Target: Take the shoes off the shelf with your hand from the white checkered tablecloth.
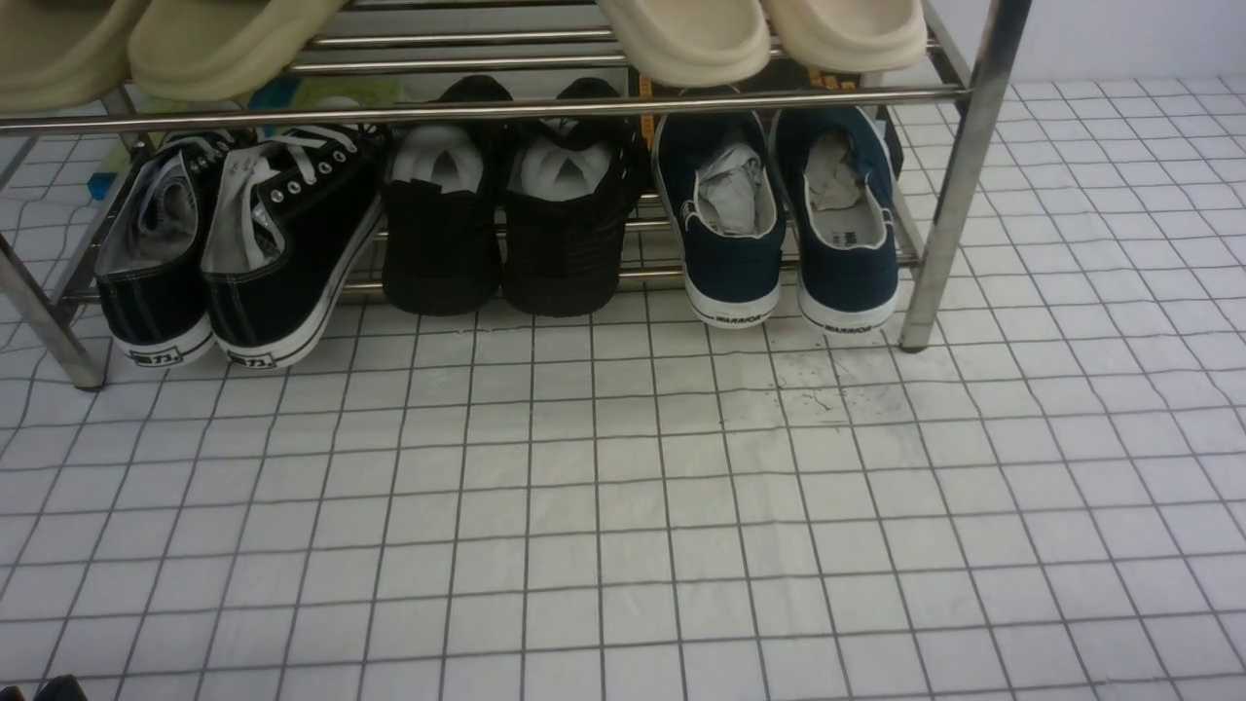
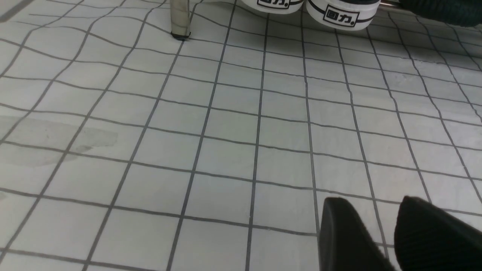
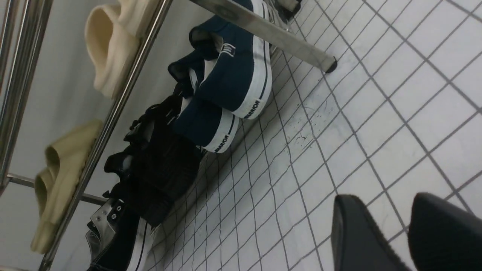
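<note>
Navy canvas shoes (soles marked "WARRIOR") are seen on the lower tier of the chrome shelf, at its right end, with heels turned to the near side. The shelf is stood on the white checkered tablecloth. To the left of the pair, black high-tops are placed, then black lace-up sneakers; beige slippers are laid on the upper tier. The right tool is released, with only bare cloth seen between its fingers, well apart from the shoes. The left tool is likewise parted and empty, nearer the sneakers.
</note>
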